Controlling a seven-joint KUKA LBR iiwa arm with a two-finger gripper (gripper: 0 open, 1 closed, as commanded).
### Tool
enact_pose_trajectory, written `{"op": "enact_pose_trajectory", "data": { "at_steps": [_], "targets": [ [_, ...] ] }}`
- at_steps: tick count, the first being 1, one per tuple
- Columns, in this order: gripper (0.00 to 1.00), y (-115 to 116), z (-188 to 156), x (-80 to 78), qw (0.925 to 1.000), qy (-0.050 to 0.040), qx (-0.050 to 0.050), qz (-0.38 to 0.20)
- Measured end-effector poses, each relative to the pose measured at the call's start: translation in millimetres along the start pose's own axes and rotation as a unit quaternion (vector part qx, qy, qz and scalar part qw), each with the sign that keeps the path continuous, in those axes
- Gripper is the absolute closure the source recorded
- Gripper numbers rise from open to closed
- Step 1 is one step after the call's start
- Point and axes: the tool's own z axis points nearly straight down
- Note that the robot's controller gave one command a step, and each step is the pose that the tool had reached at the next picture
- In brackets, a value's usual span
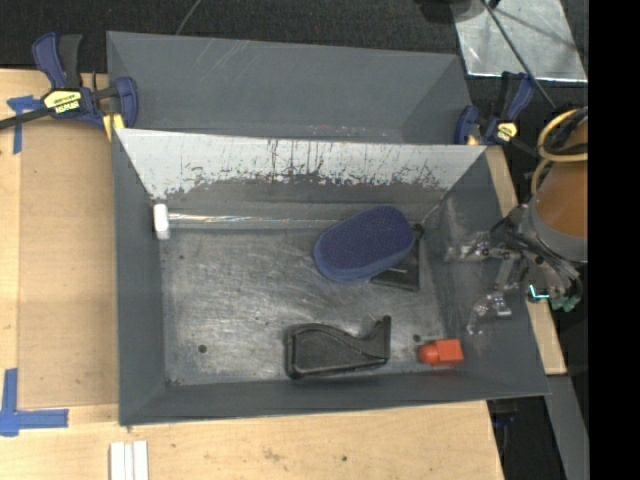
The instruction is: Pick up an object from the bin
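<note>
Grey bin (140, 268) mid-frame; blue oval pad (362, 241) right of centre, black curved piece (335, 350) lower centre. By the right wall the gripper (482, 280) hangs, fingers spread and empty, just above a small orange-red block (440, 352)

The arm (558, 213) reaches in from the right — wrist angled downward, jaws spread apart.

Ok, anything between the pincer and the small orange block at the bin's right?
Nothing visible. Only bare bin wall separates the pincer from the orange block. The black piece and blue oval pad lie nearer the middle.
</note>
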Motion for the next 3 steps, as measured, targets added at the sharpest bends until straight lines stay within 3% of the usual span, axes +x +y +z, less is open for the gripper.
{"op": "enact_pose_trajectory", "data": {
  "at_steps": [1,2,3],
  "targets": [
    [0.0,26.2,102.3,-39.5,0.9917,-0.0043,0.0,0.129],
    [1.0,24.1,97.2,-45.2,0.9916,-0.0156,0.002,0.128],
    [1.0,14.9,-45.6,-62.6,0.9937,-0.0088,0.001,0.111]
  ]
}}
